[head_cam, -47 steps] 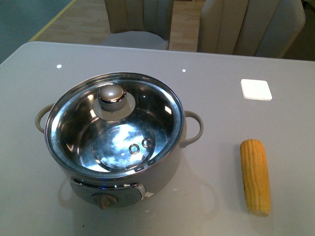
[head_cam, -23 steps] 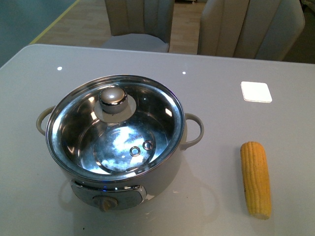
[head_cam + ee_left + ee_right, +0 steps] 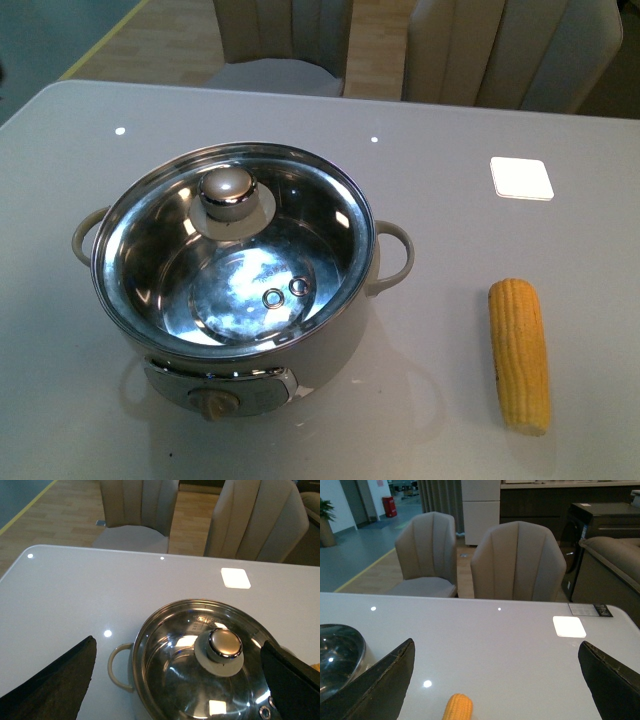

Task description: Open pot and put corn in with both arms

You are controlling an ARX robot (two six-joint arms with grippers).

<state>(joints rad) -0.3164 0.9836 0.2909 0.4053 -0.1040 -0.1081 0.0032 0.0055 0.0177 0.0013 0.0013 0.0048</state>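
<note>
The cream-white pot [image 3: 330, 360] stands on the grey table, left of centre in the front view, covered by its glass lid [image 3: 300, 215] with a steel knob [image 3: 227, 192]. The yellow corn [image 3: 518, 352] lies on the table to the pot's right, pointing away from me. Neither arm shows in the front view. My left gripper [image 3: 180, 680] is open high up and short of the pot, its fingers [image 3: 55, 685] spread wide. My right gripper [image 3: 495, 680] is open above the table, with nothing between its fingers [image 3: 380, 685].
Two beige chairs [image 3: 500, 50] stand behind the table's far edge. A white square patch [image 3: 521, 178] lies on the table at the back right. The pot's loop handles [image 3: 395, 255] stick out on both sides, and its control knob [image 3: 213, 404] faces me.
The front view has shifted slightly up and down between frames; pot, lid and corn keep their places on the table.
</note>
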